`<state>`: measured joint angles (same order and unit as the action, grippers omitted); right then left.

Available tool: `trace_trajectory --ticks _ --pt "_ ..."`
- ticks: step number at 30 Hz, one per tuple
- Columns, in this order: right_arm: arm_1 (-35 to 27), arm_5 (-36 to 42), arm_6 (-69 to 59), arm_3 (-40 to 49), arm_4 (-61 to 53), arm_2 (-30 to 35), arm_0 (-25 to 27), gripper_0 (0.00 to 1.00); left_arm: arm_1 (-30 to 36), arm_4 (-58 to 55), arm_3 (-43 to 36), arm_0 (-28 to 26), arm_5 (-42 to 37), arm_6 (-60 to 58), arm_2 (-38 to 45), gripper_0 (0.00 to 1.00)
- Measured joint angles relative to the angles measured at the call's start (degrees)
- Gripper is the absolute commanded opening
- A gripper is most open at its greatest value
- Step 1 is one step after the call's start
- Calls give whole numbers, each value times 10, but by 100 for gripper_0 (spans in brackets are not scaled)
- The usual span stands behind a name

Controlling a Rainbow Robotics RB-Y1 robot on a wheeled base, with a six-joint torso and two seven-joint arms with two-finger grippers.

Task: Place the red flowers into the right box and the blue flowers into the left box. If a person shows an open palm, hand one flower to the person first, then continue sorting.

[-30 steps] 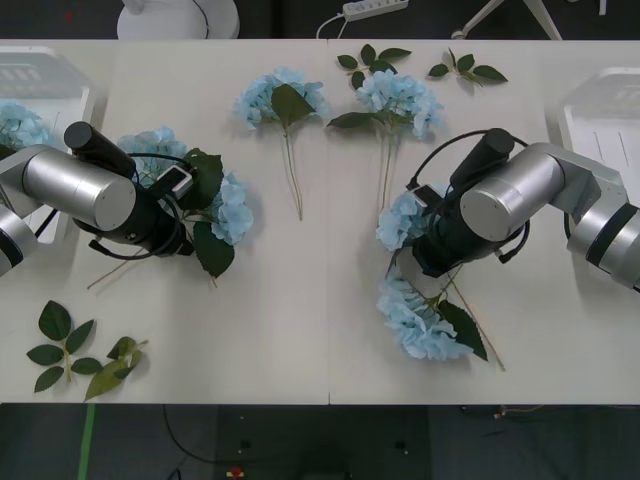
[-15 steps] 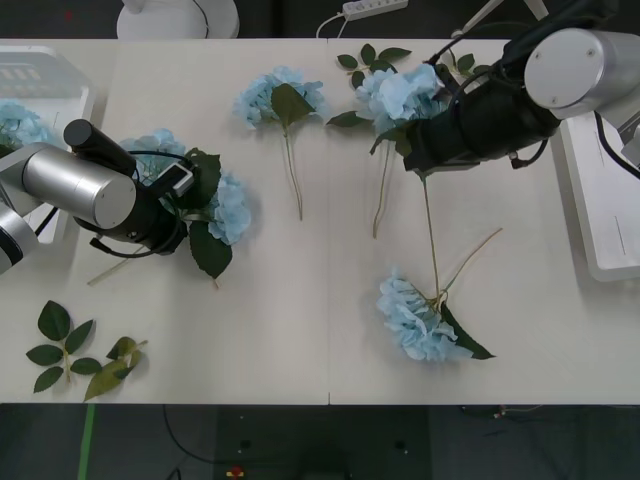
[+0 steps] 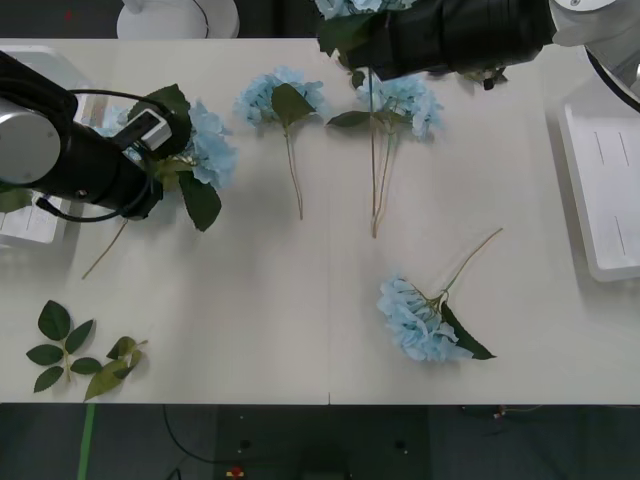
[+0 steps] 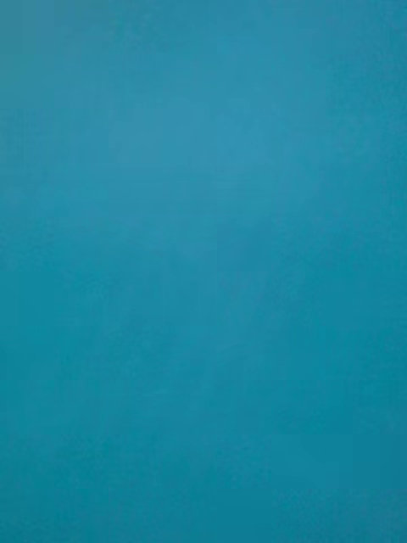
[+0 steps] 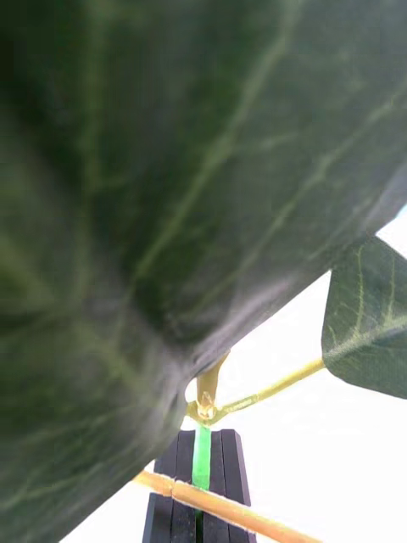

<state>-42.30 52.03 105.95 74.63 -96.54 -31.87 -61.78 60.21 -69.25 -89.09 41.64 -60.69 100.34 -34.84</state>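
Left gripper (image 5: 200, 475) clamped on a blue hydrangea stem (image 3: 195, 150) near table's left edge — carrying toward left box (image 3: 22, 222). Right gripper (image 3: 350, 35) at far edge, hydrangea head beside it, grip unclear. Next: lower, release.

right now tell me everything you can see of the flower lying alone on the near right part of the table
It is a blue flower: a fluffy pale sky-blue round head that looks like fabric, one dark green leaf under it pointing toward the right front, and a thin tan stalk angling up and away to the right. It lies flat on the white table, apart from the other stems, with no claw touching it.
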Motion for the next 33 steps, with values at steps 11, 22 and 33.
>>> trace_trajectory --ticks 11,22,33 --pt "65 -52 16 0 -27 0 -33 0 5 -159 -60 -115 -77 0 366 0" --pt "109 -74 14 -1 -22 -4 -48 0 34 -224 8 -171 -132 0 502 0" --pt "158 -79 -3 -65 -19 -13 -92 0 37 38 95 -200 -100 0 540 0"
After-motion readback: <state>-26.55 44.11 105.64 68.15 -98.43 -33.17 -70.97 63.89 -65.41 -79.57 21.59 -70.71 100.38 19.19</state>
